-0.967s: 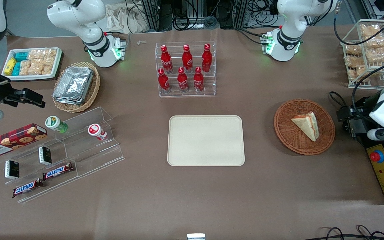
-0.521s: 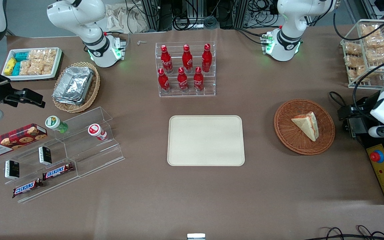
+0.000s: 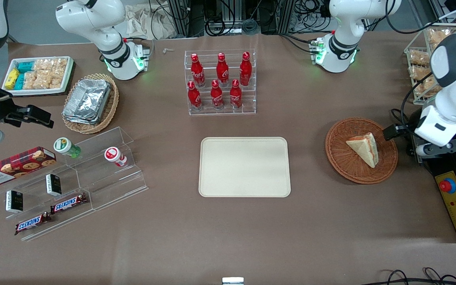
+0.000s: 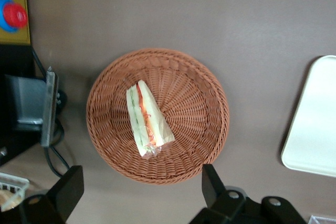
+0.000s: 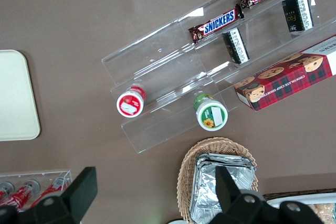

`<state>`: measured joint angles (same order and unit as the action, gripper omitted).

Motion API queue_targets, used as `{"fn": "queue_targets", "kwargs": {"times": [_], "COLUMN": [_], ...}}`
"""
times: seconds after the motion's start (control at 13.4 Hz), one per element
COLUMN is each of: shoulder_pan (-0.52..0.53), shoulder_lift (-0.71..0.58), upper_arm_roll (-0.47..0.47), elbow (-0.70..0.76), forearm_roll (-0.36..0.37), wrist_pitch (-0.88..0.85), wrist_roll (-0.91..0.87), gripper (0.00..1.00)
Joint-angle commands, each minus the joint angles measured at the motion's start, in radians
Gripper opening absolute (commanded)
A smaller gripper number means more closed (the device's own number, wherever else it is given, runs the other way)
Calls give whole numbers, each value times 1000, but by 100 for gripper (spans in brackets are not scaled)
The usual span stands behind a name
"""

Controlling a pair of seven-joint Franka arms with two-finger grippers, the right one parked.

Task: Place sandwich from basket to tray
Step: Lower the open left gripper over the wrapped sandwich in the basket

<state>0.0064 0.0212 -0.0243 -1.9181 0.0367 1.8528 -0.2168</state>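
Observation:
The sandwich [image 3: 364, 148] lies in the round reddish-brown basket [image 3: 342, 158], toward the working arm's end of the table. The cream tray [image 3: 244, 167] sits in the middle of the table with nothing on it. My left gripper [image 3: 406, 136] hangs high above the table beside the basket's rim, open and empty, touching nothing. The left wrist view looks down on the sandwich [image 4: 146, 119] in the basket [image 4: 199, 103], with the basket's rim between my widely spread fingers [image 4: 68, 188] and an edge of the tray [image 4: 315, 124] showing.
A clear rack of red bottles [image 3: 221, 83] stands farther from the camera than the tray. A yellow control box with a red button [image 3: 455, 202] and black gear [image 3: 422, 152] sit beside the basket. A white wire rack of snacks [image 3: 422, 75] stands at the working arm's end.
The left arm has swung in from the table's end toward the basket, and its gripper now hangs beside the basket's rim. The sandwich, basket and tray have not moved.

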Motion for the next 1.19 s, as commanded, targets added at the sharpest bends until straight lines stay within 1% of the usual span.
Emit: {"fn": "queue_targets", "kwargs": {"times": [0.0,0.15,0.3,0.6,0.74,0.89,1.12], "shoulder_pan": [26,72,70,75,76,76,113], "shoulder_lift": [12,31,58,85,112,128,147], "upper_arm_roll": [-31,-83,-85,-76,-72,-71,-71], "elbow": [-51,-73,-100,-225,-239,-259,-302], "forearm_roll": [-11,-11,-11,-5,8,9,20], "wrist_pitch": [38,58,86,227,235,250,340], "wrist_roll": [-75,-107,-134,-159,-212,-223,-234], "gripper": [100,100,100,100,100,100,100]}}
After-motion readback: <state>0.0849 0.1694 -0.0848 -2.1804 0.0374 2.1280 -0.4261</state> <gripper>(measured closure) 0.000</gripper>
